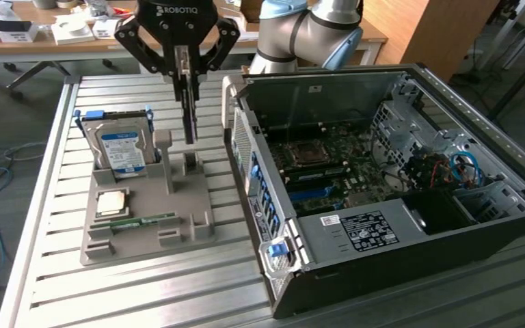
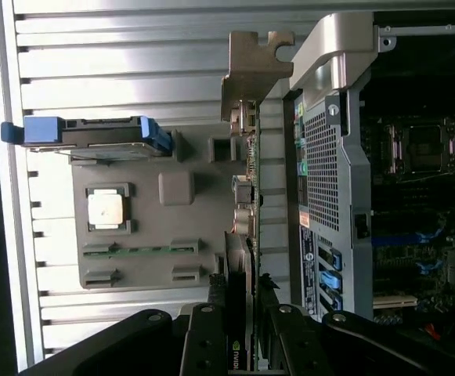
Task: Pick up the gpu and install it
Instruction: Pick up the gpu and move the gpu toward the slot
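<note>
Table (image 1: pixel 39 260): slatted metal, parts holder (image 1: pixel 189 229) beside open case (image 1: pixel 363 277).
Jaws: clenched on gpu (image 1: pixel 189 109).
Gpu axis: hangs straight down from jaws, above holder, case alongside.

You can read a word for certain: "ROBOTIQ", in white capitals across the black body of the gripper (image 1: pixel 186 76), in the exterior view. The white label on the grey panel of the case (image 1: pixel 426 270) carries rows of small print and marks too fine to make out. The blue-and-white label on the drive (image 1: pixel 121 152) is just as illegible. In the wrist view, the gpu (image 2: pixel 241 258) bears a small pale-green logo beside the gripper, with the readable letters "NVIDIA".
</note>
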Controlling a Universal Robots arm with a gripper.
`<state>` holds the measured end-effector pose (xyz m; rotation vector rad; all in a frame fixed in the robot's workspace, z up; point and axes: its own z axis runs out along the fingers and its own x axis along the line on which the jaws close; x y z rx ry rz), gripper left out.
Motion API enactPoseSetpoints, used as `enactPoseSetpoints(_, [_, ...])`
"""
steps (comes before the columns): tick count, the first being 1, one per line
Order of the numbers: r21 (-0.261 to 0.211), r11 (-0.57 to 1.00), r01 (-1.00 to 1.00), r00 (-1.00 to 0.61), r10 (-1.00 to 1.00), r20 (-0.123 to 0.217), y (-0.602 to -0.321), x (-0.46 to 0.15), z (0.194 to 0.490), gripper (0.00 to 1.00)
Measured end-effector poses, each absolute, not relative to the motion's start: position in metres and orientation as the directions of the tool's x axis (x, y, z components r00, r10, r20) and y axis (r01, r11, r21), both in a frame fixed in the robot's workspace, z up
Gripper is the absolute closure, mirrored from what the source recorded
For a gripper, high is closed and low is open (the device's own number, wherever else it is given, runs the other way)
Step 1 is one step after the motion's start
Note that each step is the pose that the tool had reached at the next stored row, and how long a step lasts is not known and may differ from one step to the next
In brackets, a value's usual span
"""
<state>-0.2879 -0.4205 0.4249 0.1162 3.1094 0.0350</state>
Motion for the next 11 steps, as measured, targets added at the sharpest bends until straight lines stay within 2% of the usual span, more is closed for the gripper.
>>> enactPoseSetpoints(11, [0.024,0.997,0.074,-0.997,0.075,-0.029,-0.4204,-0.2878,0.4305,0.73])
